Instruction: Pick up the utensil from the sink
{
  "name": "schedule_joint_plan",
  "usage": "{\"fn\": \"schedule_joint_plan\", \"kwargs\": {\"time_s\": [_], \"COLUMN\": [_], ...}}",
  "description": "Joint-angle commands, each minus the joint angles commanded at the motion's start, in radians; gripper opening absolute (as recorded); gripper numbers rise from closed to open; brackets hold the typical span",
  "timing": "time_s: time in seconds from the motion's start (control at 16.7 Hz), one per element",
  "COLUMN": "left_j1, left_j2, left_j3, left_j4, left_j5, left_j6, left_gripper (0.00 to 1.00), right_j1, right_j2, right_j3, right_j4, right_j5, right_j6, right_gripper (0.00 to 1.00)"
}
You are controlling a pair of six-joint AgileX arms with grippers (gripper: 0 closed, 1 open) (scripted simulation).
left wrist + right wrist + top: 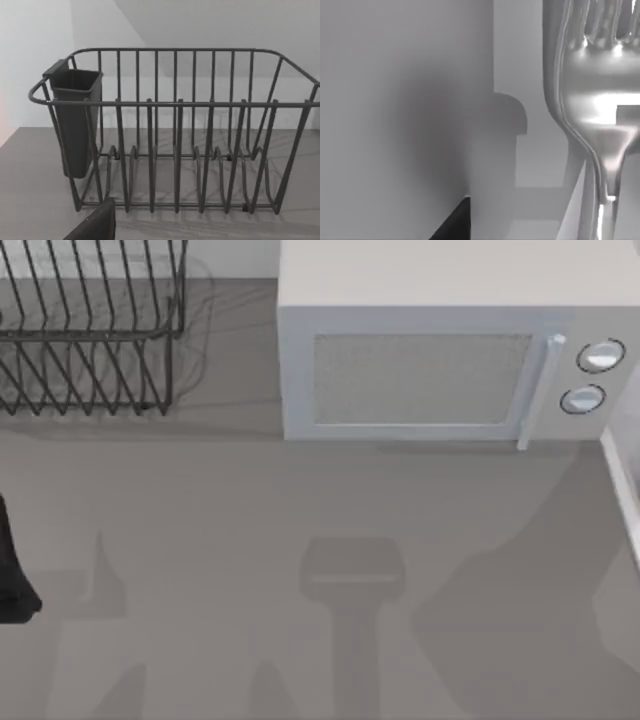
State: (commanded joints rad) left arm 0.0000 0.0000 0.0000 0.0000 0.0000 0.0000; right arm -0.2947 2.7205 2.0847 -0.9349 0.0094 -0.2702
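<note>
1. Top view: The table (300,500) carries a dish rack (90,340) at the back left and a microwave (450,360) at the back, right of centre. A white edge (625,490) runs along the far right side; I take it for the sink's rim, though I cannot be sure. A dark piece of the left arm (12,570) sits at the left edge, looking parked and well apart from that right side. Shadows of both arms fall across the bare table.

2. Left wrist view: The camera faces the rack (175,135) square on, with its dark cup (75,120) hung on one end. A dark corner of the left jaws (95,225) shows at the frame's edge; I cannot tell whether they are apart or together. Nothing is in them that I can see.

3. Right wrist view: The utensil (592,100), a shiny fork, lies on the pale surface below, its tines toward the frame's top and its neck narrowing downward into the handle. Its long axis runs along the line out from the wrist, but it lies clear of the right jaws (455,222), of which a dark tip shows to its left. The right jaws are not clamped on the handle. The pale surface suggests the sink.
</note>
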Motion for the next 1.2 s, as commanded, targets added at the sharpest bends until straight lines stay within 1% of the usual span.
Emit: {"fn": "schedule_joint_plan", "kwargs": {"time_s": [0.3, 0.36, 0.78, 0.9, 1.02, 1.2], "left_j1": [0.000, 0.000, 0.000, 0.000, 0.000, 0.000], "left_j2": [0.000, 0.000, 0.000, 0.000, 0.000, 0.000], "left_j3": [0.000, 0.000, 0.000, 0.000, 0.000, 0.000], "left_j4": [0.000, 0.000, 0.000, 0.000, 0.000, 0.000], "left_j5": [0.000, 0.000, 0.000, 0.000, 0.000, 0.000], "left_j6": [0.000, 0.000, 0.000, 0.000, 0.000, 0.000], "left_gripper": [1.00, 1.00, 1.00, 1.00, 1.00, 1.00], "right_j1": [0.000, 0.000, 0.000, 0.003, 0.003, 0.002], "right_j2": [0.000, 0.000, 0.000, -0.045, -0.048, -0.063], "right_j3": [0.000, 0.000, 0.000, 0.011, 0.047, 0.158], "right_j4": [0.000, 0.000, 0.000, -0.014, -0.050, -0.178], "right_j5": [0.000, 0.000, 0.000, -0.012, -0.012, -0.012], "right_j6": [0.000, 0.000, 0.000, 0.010, 0.010, 0.009], "right_gripper": [0.02, 0.00, 0.00, 0.00, 0.00, 0.00]}}
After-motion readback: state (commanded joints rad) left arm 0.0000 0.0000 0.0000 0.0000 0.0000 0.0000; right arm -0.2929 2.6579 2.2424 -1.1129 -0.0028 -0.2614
